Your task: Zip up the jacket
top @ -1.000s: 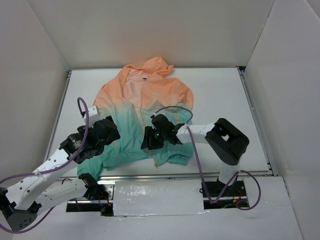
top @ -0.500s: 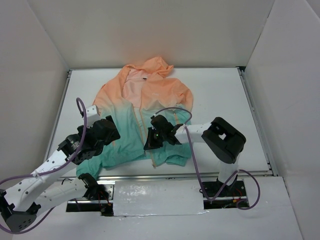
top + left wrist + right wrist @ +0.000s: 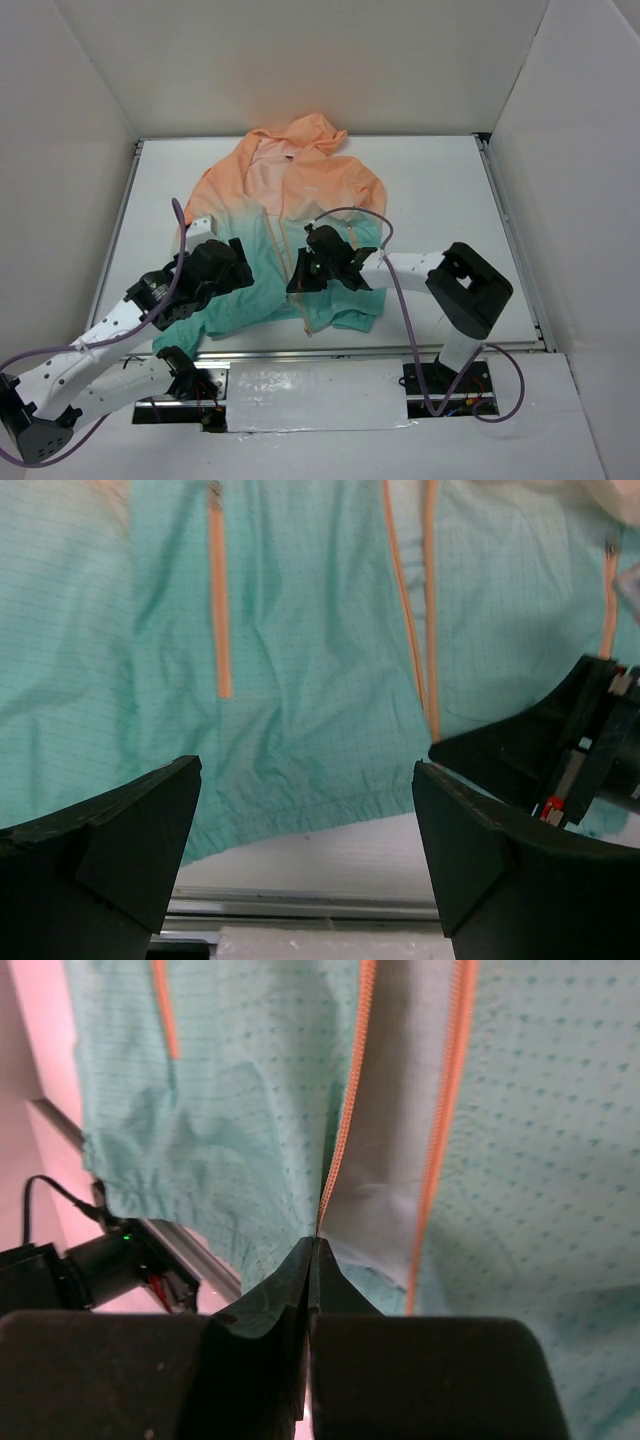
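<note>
We are looking at the jacket (image 3: 300, 190) lying flat on the white table (image 3: 440, 190). Its hood is pointing toward the far wall, and its colour is fading from peach-orange at the top to teal at the hem (image 3: 300, 805), which is sitting close to the table's near edge. The front is lying open. In the right wrist view the two orange tapes of the front zipper (image 3: 345, 1090) are running side by side, with a strip of pale lining showing between them.

The right gripper (image 3: 298, 282) is reaching in from the right and resting low on the front opening. Its fingers (image 3: 270, 1300) are pressing together with no gap. The lower end of the tape on the left of that view is disappearing exactly where the tips meet, so the gripper is pinching the jacket at its zipper edge. We cannot quite tell whether the slider itself or only tape and cloth is sitting between the pads.

The left gripper (image 3: 232, 272) is hanging over the teal lower panel on the left side of the jacket, near the hem. Its fingers (image 3: 130, 830) are standing wide apart with nothing between them. An orange pocket zip (image 3: 218, 610) is showing just beyond them. The dark body of the right gripper is showing at the right edge of the left wrist view, beside the front zipper.
</note>
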